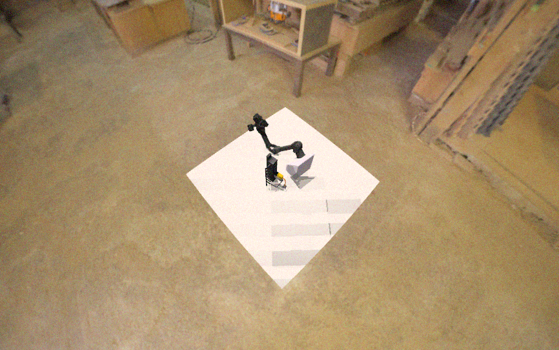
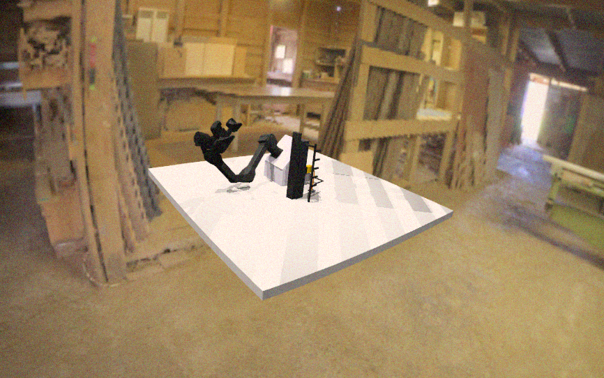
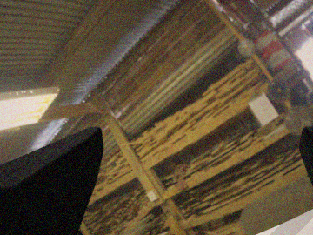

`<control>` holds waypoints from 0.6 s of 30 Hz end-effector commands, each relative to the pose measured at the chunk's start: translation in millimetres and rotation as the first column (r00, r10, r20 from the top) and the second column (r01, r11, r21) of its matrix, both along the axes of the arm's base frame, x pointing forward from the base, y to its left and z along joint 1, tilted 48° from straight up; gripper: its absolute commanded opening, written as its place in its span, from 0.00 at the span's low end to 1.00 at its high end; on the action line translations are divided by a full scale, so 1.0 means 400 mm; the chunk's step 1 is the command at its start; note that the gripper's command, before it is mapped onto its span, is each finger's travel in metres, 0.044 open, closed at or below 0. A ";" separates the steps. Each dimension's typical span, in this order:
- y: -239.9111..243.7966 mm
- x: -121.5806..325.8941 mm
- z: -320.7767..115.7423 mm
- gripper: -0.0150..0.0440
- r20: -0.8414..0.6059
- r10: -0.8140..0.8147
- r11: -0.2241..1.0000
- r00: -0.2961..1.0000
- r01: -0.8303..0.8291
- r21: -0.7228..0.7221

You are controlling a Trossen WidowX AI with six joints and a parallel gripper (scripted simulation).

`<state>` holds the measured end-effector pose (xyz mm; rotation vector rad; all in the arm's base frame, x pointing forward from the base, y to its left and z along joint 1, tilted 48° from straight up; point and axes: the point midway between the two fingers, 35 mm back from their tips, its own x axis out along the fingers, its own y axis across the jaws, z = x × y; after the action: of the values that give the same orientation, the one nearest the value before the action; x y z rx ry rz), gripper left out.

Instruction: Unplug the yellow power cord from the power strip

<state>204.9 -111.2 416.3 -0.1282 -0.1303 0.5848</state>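
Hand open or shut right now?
Open: the hand is raised away from the power strip, fingers spread wide, nothing between them.
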 end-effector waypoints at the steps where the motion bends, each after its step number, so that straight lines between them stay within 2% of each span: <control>1: 0.003 -0.002 0.002 0.89 0.003 -0.001 1.000 1.000 0.001 -0.005; 6: 0.082 -0.061 0.047 0.67 0.085 -0.025 0.987 0.996 0.038 -0.157; 9: 0.179 -0.115 0.082 0.53 0.152 -0.042 0.947 0.987 0.088 -0.308; 13: 0.326 -0.164 0.093 0.53 0.224 -0.048 0.841 0.974 0.160 -0.517; 18: 0.507 -0.169 0.046 0.53 0.255 -0.035 0.633 0.966 0.218 -0.743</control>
<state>135.3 56.3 448.3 -0.8876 -0.1223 0.4650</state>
